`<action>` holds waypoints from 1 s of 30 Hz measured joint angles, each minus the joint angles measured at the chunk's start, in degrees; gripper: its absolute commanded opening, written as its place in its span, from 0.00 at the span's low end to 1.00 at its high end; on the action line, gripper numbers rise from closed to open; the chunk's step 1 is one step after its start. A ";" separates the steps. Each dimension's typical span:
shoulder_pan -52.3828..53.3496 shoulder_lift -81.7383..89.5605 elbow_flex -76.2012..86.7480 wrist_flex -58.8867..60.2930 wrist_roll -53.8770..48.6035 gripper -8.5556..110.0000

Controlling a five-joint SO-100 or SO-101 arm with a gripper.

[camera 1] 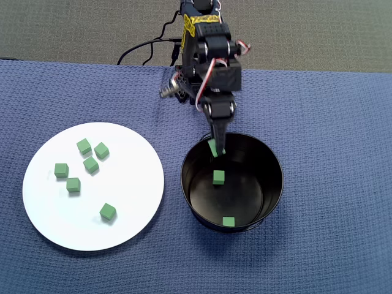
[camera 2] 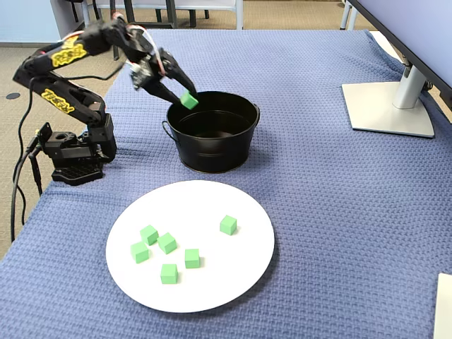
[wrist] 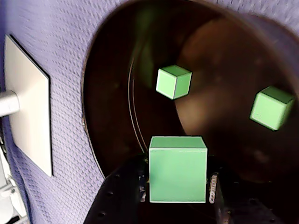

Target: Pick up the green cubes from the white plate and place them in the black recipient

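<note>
Arm (camera 2: 70, 78) is all black plastic, chunky boxy servo housings (camera 1: 208, 58) at each joint. Yellow labels with black lettering on the links (camera 2: 68, 51), text not readable. Red and white servo wires (camera 1: 211, 67) loop loose between segments near the wrist. Black cables (camera 2: 21, 176) run off the base (camera 2: 74, 159). A silver part sits on the wrist. End effector (camera 1: 215, 147) has narrow black fingers; small holes dot its underside (wrist: 110, 205) in the wrist view.
</note>
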 measured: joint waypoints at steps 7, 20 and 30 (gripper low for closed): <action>-2.37 -9.49 -0.18 -4.66 1.23 0.32; -1.32 -5.10 -2.11 0.53 -1.41 0.33; 26.63 -6.33 -11.95 11.60 -14.06 0.31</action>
